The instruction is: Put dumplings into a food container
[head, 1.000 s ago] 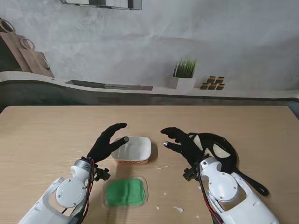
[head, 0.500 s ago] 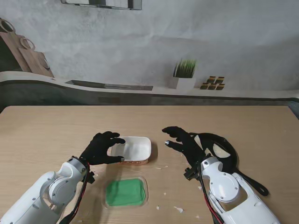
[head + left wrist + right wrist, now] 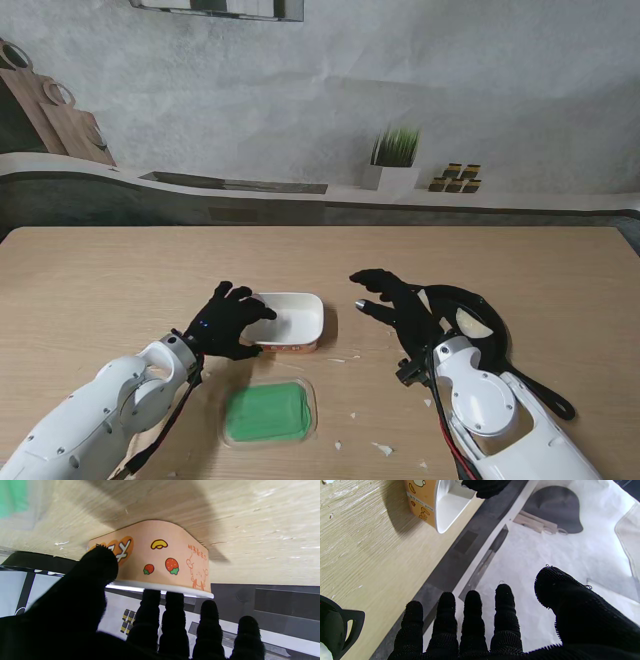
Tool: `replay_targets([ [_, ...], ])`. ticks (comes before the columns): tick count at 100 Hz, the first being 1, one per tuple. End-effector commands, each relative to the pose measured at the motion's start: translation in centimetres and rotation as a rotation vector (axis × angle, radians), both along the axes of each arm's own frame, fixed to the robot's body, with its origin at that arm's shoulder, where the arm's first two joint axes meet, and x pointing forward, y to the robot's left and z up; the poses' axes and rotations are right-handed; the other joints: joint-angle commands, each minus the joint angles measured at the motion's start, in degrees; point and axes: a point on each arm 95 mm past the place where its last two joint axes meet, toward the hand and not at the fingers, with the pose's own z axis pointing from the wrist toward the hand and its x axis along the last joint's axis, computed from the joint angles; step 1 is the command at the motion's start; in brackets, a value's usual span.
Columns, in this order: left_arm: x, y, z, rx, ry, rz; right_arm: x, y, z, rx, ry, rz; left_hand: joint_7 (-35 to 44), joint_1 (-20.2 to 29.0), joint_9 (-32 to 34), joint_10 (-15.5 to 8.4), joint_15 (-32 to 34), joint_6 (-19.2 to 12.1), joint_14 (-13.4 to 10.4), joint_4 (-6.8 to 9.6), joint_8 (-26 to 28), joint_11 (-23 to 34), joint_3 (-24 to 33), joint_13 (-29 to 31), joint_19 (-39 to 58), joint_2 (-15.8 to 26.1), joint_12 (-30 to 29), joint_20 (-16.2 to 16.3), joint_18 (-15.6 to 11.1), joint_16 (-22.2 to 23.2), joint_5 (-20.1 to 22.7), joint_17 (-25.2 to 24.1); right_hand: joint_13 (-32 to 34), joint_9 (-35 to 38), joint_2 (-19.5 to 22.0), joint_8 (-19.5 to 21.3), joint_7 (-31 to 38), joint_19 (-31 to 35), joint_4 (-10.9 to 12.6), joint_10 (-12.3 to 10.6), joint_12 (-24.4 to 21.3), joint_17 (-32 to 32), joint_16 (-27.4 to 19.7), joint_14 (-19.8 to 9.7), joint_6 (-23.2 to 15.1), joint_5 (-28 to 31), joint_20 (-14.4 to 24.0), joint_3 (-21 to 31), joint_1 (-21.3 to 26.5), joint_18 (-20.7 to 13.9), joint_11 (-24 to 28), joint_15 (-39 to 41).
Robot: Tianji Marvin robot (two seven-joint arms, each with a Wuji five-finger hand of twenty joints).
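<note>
The food container [image 3: 295, 318], white inside with an orange printed wall [image 3: 160, 555], stands mid-table and holds nothing that I can see. My left hand [image 3: 226, 322] is at its left end, fingers [image 3: 172, 620] hooked over the rim and thumb [image 3: 100, 565] at the near wall. Spread open above the table, my right hand [image 3: 393, 303] hovers to the right of the container [image 3: 437, 502] and holds nothing. Behind that hand lies a black frying pan with a pale dumpling [image 3: 471, 322] showing; the rest is hidden.
A clear lid with a green inside [image 3: 268, 412] lies nearer to me than the container. White crumbs [image 3: 381, 448] dot the wood by my right forearm. A ledge with a potted plant [image 3: 396, 158] runs beyond the table's far edge.
My left hand has dropped from above the container and begun closing its fingers and thumb on the left end, its forearm swinging left. The right hand has barely moved.
</note>
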Motion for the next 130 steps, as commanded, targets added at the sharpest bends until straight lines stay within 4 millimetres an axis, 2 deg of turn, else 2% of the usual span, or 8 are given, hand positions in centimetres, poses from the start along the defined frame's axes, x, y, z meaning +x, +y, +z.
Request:
replay_targets([
  [1,0.4,-0.2,-0.1,-0.014,0.035,0.015,-0.4,0.4,0.2,0.008,-0.002,0.01,2.2,-1.1,1.6,-2.0,1.9,-1.5,-0.2,-1.48,1.1,1.9,2.3,1.1,-2.3,-1.6,1.7,-0.7,-0.2,1.3,1.7,-1.0,-0.5,-1.3,-0.6,-0.2,0.4,-1.7,1.4,-0.7,0.4,0.4,-0.1,-1.2,-1.7,0.3,1.2,-0.8,-1.6,-0.7,1.5,0.1],
  [7,0.6,-0.3,-0.3,-0.017,0.029,0.02,-0.5,0.4,0.3,0.01,-0.008,0.009,4.7,-0.5,3.9,-2.6,4.3,-2.5,-0.2,-1.51,2.2,3.6,3.2,2.2,-2.3,-1.6,3.5,-0.8,-0.1,2.4,3.5,-1.0,-0.5,-1.1,-0.5,-0.2,0.4,-1.6,1.4,-0.7,0.4,0.5,0.0,-1.2,-1.7,0.4,1.3,-0.8,-1.6,-0.7,1.5,0.1],
  [19,1.2,-1.0,-0.5,-0.043,0.008,0.021,-0.6,0.5,0.6,0.013,-0.018,0.01,13.7,2.1,12.3,-4.1,11.0,-4.4,-0.5,-1.59,6.7,8.8,6.5,5.7,-2.0,-1.8,8.1,-0.8,0.2,6.3,10.8,-0.7,-0.2,-0.9,-0.5,-0.1,0.5,-1.6,1.4,-0.6,0.4,0.8,0.0,-1.2,-1.6,0.5,1.4,-0.7,-1.7,-0.5,1.6,0.2],
  [25,1.6,-1.5,-0.6,-0.058,-0.009,0.015,-0.6,0.5,0.7,0.014,-0.02,0.01,19.3,6.5,17.6,-4.3,14.2,-5.8,-0.8,-4.45,5.9,11.2,5.5,8.3,-1.5,-4.9,10.9,-0.3,0.6,8.0,14.5,0.1,-0.2,-0.8,-0.5,-0.1,0.5,-1.6,1.4,-0.6,0.4,0.8,0.0,-1.2,-1.6,0.6,1.5,-0.6,-1.6,-0.5,1.6,0.2],
  [30,1.8,-1.9,-0.6,-0.068,-0.012,0.008,-0.7,0.5,0.7,0.012,-0.022,0.009,23.8,10.1,22.6,-4.2,16.0,-6.8,-1.1,-5.04,4.0,9.5,3.7,10.1,-1.3,-6.6,17.5,0.0,0.7,8.8,16.5,0.6,-0.2,-0.7,-0.5,-0.1,0.5,-1.6,1.4,-0.6,0.4,0.8,0.0,-1.3,-1.6,0.6,1.5,-0.6,-1.6,-0.5,1.6,0.2],
  [46,2.7,-3.4,-0.7,-0.095,-0.035,-0.03,-0.7,0.4,0.7,0.012,-0.026,0.002,30.4,13.5,32.3,-4.1,19.3,-8.0,-1.5,-5.18,2.1,5.6,4.5,13.9,-0.6,-7.2,23.2,0.7,1.1,10.2,21.5,1.5,0.0,-0.5,-0.5,0.0,0.6,-1.6,1.4,-0.5,0.4,0.9,0.0,-1.3,-1.5,0.9,1.6,-0.5,-1.5,-0.5,1.6,0.3],
  [72,3.5,-5.9,-0.7,-0.125,-0.029,-0.087,-0.7,0.2,0.9,0.017,-0.032,-0.013,31.8,13.8,34.3,-3.6,20.4,-8.0,-2.0,-5.24,1.5,5.1,4.9,15.3,-0.2,-7.7,24.0,1.3,1.2,10.6,22.8,1.7,0.2,-0.1,-0.5,0.1,0.5,-1.7,1.3,-0.3,0.4,1.1,0.1,-1.3,-1.4,1.1,1.7,-0.4,-1.5,-0.2,1.6,0.3],
  [130,3.2,-9.9,-1.2,-0.181,0.003,-0.17,-0.8,0.2,1.0,0.019,-0.031,-0.025,32.9,13.7,35.5,-3.6,20.8,-7.6,-2.9,-5.21,0.9,4.7,6.3,17.4,0.4,-8.6,24.6,2.3,1.5,10.5,23.8,2.2,0.3,0.3,-0.1,0.2,0.5,-1.8,1.3,-0.3,0.5,1.1,0.1,-1.3,-1.4,1.3,1.9,-0.2,-1.4,-0.3,1.7,0.3],
])
